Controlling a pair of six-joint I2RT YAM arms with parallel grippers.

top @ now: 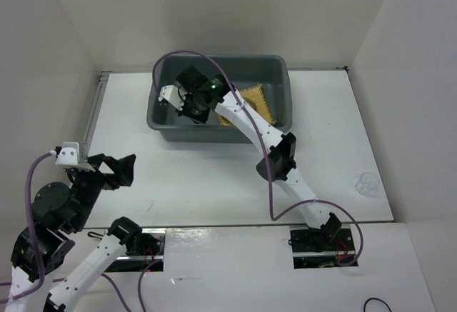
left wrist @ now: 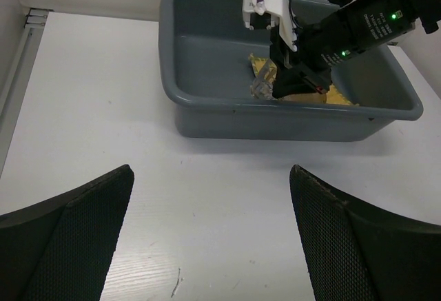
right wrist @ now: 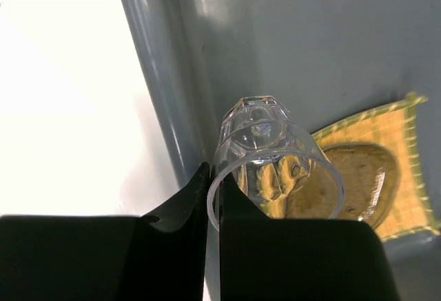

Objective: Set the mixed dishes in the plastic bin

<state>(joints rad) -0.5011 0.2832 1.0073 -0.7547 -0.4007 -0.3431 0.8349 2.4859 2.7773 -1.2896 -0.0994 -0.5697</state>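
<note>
Hidden: the square yellow woven mat lies at the right of the tub floor; overhead, the right arm covers much of it. A round brown saucer rests on it, partly cut off by the dark fingers.
Hard to make out: a second tiny clear cup shows faintly on the white tabletop, far right, well apart from the tub.
Edges: the held small clear cup hangs inside the large dark grey plastic tub, just beside its near wall, bare floor to the left.
Right arm: stretched over the near rim, wrist bent down; right gripper fingers clamped on the cup's rim.
Left arm: folded at the near left; left gripper fingers wide apart above bare tabletop.
</note>
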